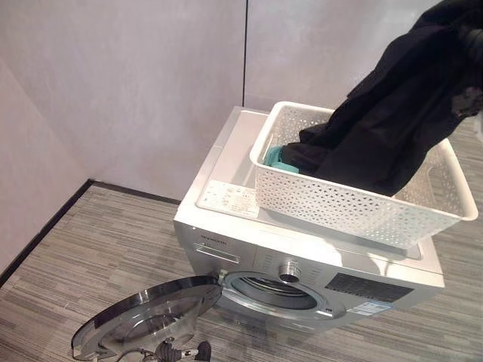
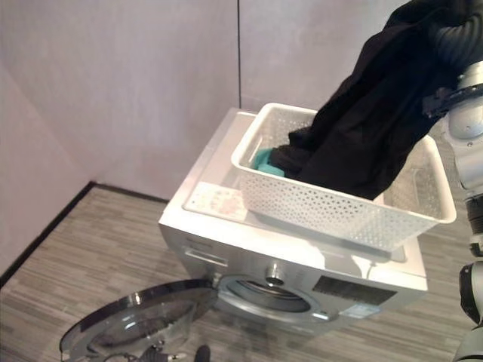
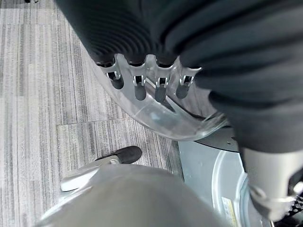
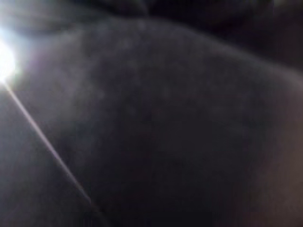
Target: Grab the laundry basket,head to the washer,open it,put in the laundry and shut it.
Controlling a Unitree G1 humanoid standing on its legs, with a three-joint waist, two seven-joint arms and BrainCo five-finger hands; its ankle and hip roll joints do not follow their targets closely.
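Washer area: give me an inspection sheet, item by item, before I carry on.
Surface: silver front-loading washer, white perforated plastic basket on its top.
Job's things: round glass washer door swung open; black garment lifted partly out of the basket; teal item inside the basket.
Clutter: nothing seen.
Hands: left hand by the open door, fingers straight; right hand hidden in the black garment.
Cables: nothing seen.
Surroundings: grey striped floor, plain grey walls.
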